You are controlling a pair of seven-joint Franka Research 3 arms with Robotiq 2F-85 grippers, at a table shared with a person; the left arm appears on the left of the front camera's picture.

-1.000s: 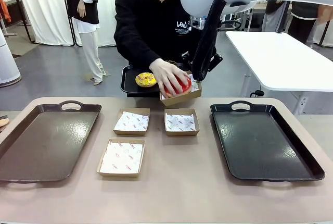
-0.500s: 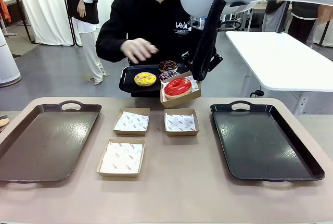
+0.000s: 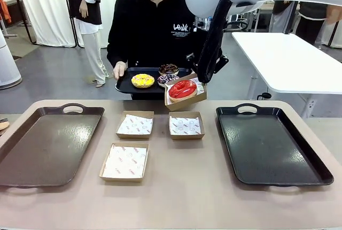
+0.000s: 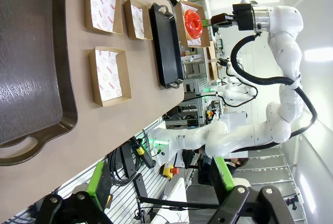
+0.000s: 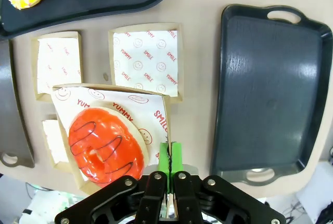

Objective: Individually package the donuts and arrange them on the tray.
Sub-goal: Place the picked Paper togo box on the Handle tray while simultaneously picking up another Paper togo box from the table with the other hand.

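**Red donut's boxed, but it hangs off one pinched edge**

Front view: the right gripper [image 3: 202,79] is clamped on the far right wall of a card box [image 3: 185,100]. It holds the box in the air over the table's [image 3: 187,198] far side, tipped toward the camera. The red donut [image 3: 182,89] sits inside. Just behind, a person holds a small tray [image 3: 123,85] with the yellow donut [image 3: 142,80], sprinkle donut [image 3: 169,78] and brown donut [image 3: 169,69]. Three spare boxes [image 3: 135,124] sit on the table between the left tray [image 3: 45,144] and right tray [image 3: 272,147].

Left wrist view: the left gripper [image 4: 158,174] has its jaws spread wide with nothing between them, parked off the table's near edge. From here the right arm shows side-on, and the box is clearly well above the tabletop. That's harder to judge from the front.

Right wrist view: this one gives the actual grip. The green pads [image 5: 177,156] are pressed together on the box wall and its paper liner, right beside the donut without touching it. The front view leaves that contact to guesswork.

Handling guess: thin card, light and bendy, and the donut's weight sits out from the pinch, so the box could sag or tip. The glossy icing looks soft and smeary. It's best to keep the hold on the card wall, never the donut, and set the box down flat and slow.
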